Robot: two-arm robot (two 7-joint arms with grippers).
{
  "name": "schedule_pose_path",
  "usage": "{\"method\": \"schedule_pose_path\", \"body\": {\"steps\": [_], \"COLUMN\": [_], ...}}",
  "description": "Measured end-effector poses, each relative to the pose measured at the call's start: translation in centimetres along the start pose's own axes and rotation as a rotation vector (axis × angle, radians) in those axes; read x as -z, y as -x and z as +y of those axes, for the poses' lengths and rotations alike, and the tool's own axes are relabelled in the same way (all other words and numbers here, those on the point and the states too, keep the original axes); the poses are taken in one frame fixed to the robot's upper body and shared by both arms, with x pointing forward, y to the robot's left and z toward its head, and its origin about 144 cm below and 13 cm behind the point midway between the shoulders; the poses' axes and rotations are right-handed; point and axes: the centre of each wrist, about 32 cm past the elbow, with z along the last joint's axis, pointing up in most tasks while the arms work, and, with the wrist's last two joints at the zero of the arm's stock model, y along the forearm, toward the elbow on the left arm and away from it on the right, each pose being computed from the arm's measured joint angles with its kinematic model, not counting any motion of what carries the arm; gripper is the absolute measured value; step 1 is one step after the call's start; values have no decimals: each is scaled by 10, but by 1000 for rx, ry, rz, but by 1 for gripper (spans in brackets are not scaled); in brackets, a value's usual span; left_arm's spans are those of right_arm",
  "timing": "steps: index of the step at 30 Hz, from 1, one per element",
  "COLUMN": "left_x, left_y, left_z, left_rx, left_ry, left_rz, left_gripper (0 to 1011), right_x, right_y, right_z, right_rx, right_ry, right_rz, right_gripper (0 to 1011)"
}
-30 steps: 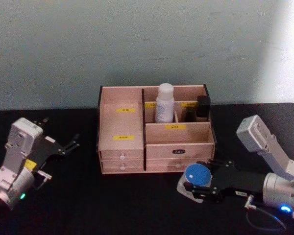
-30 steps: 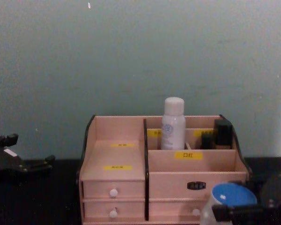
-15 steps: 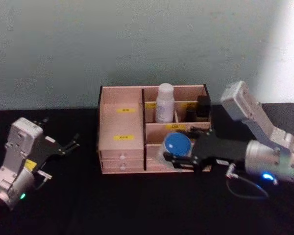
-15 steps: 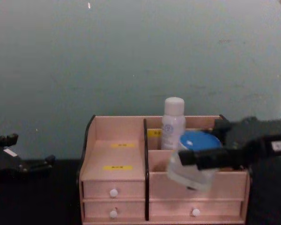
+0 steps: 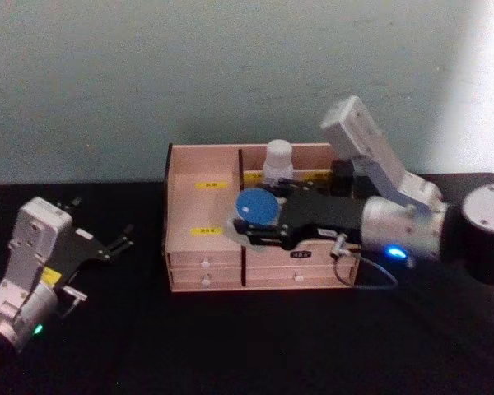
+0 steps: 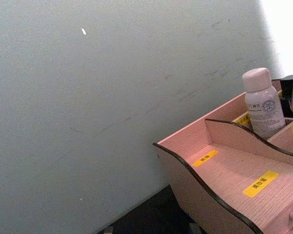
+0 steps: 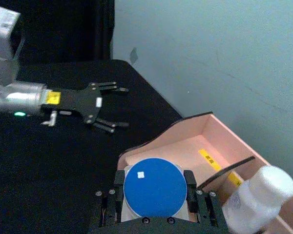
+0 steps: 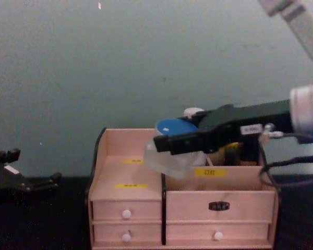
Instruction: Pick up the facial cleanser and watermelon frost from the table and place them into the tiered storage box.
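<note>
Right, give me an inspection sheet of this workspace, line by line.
Surface: black table, bare in front.
Job's things: pale pink wooden tiered storage box; blue-lidded translucent jar held above its left side.
Clutter: white bottle and a dark item standing in the rear compartments.
Grippers: right gripper shut on the jar; left gripper open, parked left of the box.
Cables: thin loop under the right arm.
Surroundings: plain grey-green wall.

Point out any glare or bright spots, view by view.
Head view: the wall washes out white at upper right; a blue light glows behind the right gripper, which holds the jar over the box. Left wrist view: white glare above the bottle. Left gripper parked at left.
</note>
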Motion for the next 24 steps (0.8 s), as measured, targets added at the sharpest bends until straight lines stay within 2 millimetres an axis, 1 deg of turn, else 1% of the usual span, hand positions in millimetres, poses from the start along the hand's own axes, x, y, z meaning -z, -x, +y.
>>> {"method": "schedule_pose_path", "body": {"steps": [2,5,15,16,17,24], "left_x": [0,0,0,0,0,0], "left_y": [0,0,0,0,0,0], "left_z": [0,0,0,0,0,0], "left_rx": [0,0,0,0,0,0], "left_ry": [0,0,0,0,0,0], "left_rz": [0,0,0,0,0,0], "left_gripper": [1001,1001,1001,1002,1001,1001], "right_x": [-1,-4,-11,-12,-12,-7], "right_y": [-3,-11,-27,-31,-31,-40], "right_z": [7,22,57,65,65,88], "right_rx": [1,5,10,15,15,30], "right_ry": [0,-5,-15,-12,-12,9], "right_rz": [4,16,37,42,42,62], "right_gripper": [721,721,722,722,721,721]}}
